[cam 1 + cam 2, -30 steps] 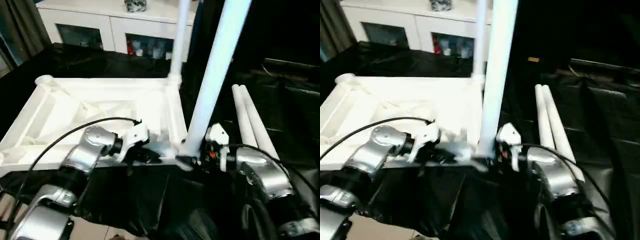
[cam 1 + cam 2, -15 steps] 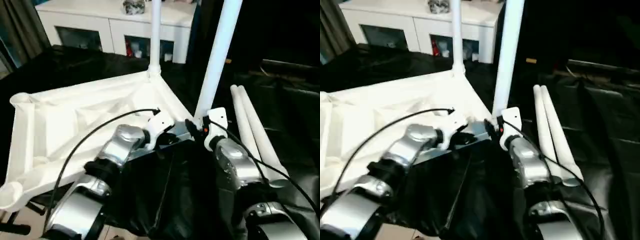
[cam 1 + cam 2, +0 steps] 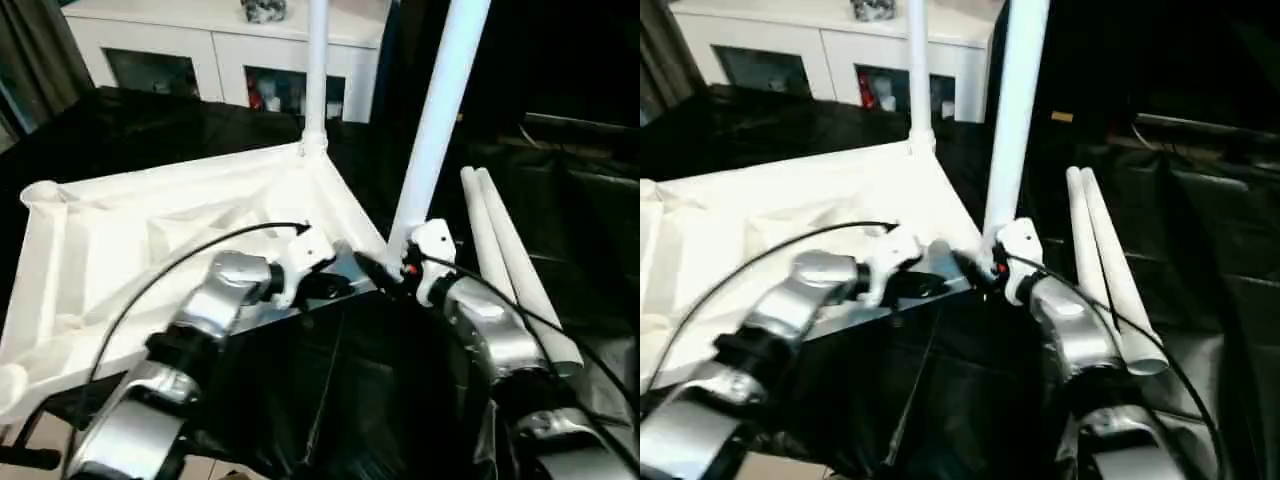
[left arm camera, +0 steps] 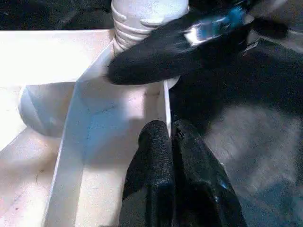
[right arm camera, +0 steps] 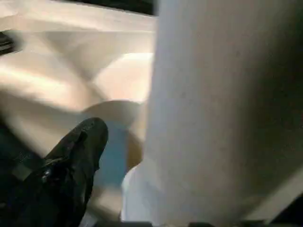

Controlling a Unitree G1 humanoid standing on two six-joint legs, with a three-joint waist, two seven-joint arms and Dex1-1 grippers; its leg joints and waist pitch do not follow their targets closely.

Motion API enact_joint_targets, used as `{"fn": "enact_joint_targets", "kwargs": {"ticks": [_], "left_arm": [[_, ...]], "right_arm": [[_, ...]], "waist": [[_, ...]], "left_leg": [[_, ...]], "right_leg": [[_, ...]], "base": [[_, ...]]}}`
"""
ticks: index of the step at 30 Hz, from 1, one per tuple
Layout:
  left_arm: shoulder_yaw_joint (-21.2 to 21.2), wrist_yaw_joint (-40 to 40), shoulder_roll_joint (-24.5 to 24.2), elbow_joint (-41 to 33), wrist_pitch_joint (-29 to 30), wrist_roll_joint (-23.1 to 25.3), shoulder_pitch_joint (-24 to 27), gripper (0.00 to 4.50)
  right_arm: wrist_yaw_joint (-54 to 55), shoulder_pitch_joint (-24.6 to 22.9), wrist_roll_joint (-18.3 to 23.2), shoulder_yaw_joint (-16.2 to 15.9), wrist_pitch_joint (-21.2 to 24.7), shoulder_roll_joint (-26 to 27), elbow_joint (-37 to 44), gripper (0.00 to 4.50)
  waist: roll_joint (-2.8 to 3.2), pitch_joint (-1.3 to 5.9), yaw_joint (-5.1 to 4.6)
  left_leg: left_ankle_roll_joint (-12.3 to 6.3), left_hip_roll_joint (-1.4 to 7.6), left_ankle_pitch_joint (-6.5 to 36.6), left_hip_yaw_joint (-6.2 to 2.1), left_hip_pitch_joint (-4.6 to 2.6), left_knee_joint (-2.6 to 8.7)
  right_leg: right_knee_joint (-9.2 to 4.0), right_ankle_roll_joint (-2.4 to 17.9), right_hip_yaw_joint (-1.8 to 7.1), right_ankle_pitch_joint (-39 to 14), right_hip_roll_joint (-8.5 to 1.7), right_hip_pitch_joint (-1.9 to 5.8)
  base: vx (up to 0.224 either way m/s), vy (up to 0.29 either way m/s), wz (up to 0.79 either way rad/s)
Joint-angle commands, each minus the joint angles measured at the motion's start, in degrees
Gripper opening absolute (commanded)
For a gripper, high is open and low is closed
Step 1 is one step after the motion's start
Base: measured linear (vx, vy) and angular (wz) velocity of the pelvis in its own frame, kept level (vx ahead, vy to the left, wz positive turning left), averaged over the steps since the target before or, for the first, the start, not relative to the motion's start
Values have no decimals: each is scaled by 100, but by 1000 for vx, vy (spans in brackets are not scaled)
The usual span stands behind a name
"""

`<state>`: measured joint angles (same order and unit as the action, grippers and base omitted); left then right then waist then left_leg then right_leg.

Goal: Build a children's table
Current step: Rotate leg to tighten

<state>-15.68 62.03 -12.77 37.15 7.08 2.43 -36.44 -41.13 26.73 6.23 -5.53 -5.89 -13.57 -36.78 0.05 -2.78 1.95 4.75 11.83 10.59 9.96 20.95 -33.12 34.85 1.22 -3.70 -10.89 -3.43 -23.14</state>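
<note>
My left end effector (image 4: 171, 156) has its two black fingers pressed together on the thin rim of the tabletop (image 3: 150, 230), right beside the near corner socket. My right end effector (image 3: 385, 272) sits at the base of the near leg (image 3: 440, 110); one black finger (image 4: 156, 59) lies across that leg's ribbed foot just above the socket, but the fingers are apart and opening, not clamping it.

The tabletop lies underside up, ribs showing, on the black-draped counter (image 3: 150, 125), turned so the gripped corner points to the right. The near leg stands upright in that corner socket, leaning slightly. A second leg (image 3: 317, 70) stands upright in the corner behind it, on the cabinet side. A round open socket (image 3: 40, 193) shows at the tabletop's far-left corner.

To the right of the gripped corner, two loose legs (image 3: 510, 260) lie side by side, touching, on the black cover. Beyond the tabletop stands a white cabinet (image 3: 200, 45) with glass doors.
</note>
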Motion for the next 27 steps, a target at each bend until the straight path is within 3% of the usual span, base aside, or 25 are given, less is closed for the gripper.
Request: {"fn": "enact_joint_targets", "kwargs": {"ticks": [1,3,7,8,12,14,18,23,27], "left_arm": [[-214,653,-69,-111,-191,-186,155,0],[-212,788,-145,-151,-225,-208,174,0],[-218,1304,-434,-451,-168,-340,299,0],[-238,1447,-541,-529,-177,-370,337,0],[-299,1760,-770,-639,-180,-422,407,0],[-327,1853,-859,-639,-214,-403,427,0],[-312,1915,-914,-613,-234,-385,430,0],[-236,1608,-810,-580,-116,-352,420,0],[-204,946,-542,-352,65,-189,270,0]], "right_arm": [[-1012,-143,270,-254,155,-223,539,421],[-1324,-212,359,-305,254,-338,697,421],[-2128,-376,549,-535,570,-745,1130,421],[-2293,-393,578,-587,650,-832,1200,396],[-2669,-445,554,-706,820,-996,1364,382],[-2777,-467,535,-763,867,-1051,1413,353],[-2808,-501,564,-764,974,-1045,1466,319],[-2410,-578,625,-702,1275,-823,1462,281],[-1457,-510,320,-526,1150,-467,1095,274]], "waist": [[-54,349,12],[-56,342,17],[-53,314,37],[-53,319,37],[-50,326,41],[-45,332,51],[-58,342,69],[-60,330,64],[-78,308,25]], "left_leg": [[-730,128,703,7,-1,294],[-759,137,782,-2,1,299],[-609,165,1031,-1,-29,324],[-573,162,1013,-2,-26,323],[-537,160,899,0,-27,316],[-538,159,861,2,-29,311],[-541,161,807,2,-29,305],[-464,150,870,-1,-26,310],[-241,140,1174,-15,-55,328]], "right_leg": [[-399,1408,268,-441,-397,358],[-406,1381,270,-534,-408,364],[-450,1297,265,-1094,-409,337],[-442,1298,268,-1105,-411,334],[-430,1308,269,-985,-406,328],[-415,1332,272,-906,-406,331],[-392,1368,265,-768,-409,337],[-416,1311,268,-972,-415,331],[-506,1078,271,-1816,-440,297]], "base": [[0,0,0],[0,0,0],[0,0,0],[0,0,0],[0,0,0],[0,0,0],[0,0,0],[0,0,0],[0,0,0]]}}
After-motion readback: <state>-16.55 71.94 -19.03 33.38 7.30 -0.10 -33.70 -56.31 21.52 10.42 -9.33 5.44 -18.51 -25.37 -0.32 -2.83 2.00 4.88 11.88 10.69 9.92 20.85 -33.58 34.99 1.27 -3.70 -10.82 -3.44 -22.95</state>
